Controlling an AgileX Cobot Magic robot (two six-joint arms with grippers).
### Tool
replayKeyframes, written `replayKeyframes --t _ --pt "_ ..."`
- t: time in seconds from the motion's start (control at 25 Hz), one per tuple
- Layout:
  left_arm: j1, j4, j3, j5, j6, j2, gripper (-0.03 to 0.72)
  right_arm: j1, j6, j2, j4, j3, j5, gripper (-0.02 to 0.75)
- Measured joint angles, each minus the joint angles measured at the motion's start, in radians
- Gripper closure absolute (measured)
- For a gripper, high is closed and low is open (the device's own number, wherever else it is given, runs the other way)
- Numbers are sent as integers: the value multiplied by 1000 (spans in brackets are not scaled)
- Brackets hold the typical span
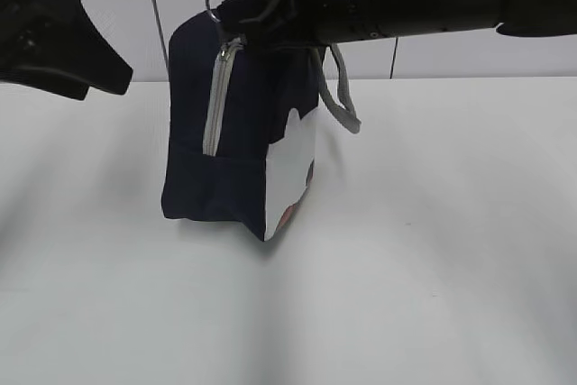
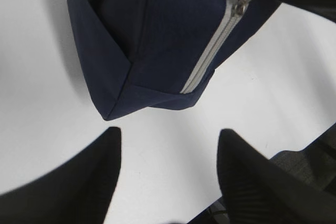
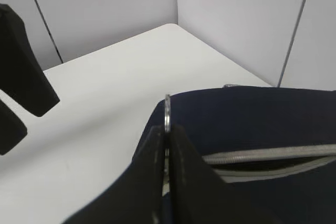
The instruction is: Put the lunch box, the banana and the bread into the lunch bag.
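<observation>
At the lunch bag's [image 1: 236,132] top, my right claw [image 3: 167,132] pinches the ring pull [image 3: 167,113]; my left claw [image 2: 168,166] gapes empty. Tugging sideways could topple the unbraced bag.

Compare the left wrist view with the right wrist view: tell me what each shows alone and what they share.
Only the left wrist view shows the bag's bottom corner on the table and the left pincer open, apart from the bag. Only the right wrist view shows the wall panels. Both show the right pincer shut on the metal ring, the navy lunch bag, its grey zipper and the white table.
</observation>
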Motion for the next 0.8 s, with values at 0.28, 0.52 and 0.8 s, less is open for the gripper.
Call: replayKeyframes --t 0.28,0.52,0.8 --pt "0 -62 46 -67 83 1 275 0 42 32 -4 -6 31 754" --pt "0 -95 52 -84 132 35 275 0 48 34 -10 -31 28 754" --pt "0 -112 52 -114 164 85 275 0 49 34 -41 -90 24 754"
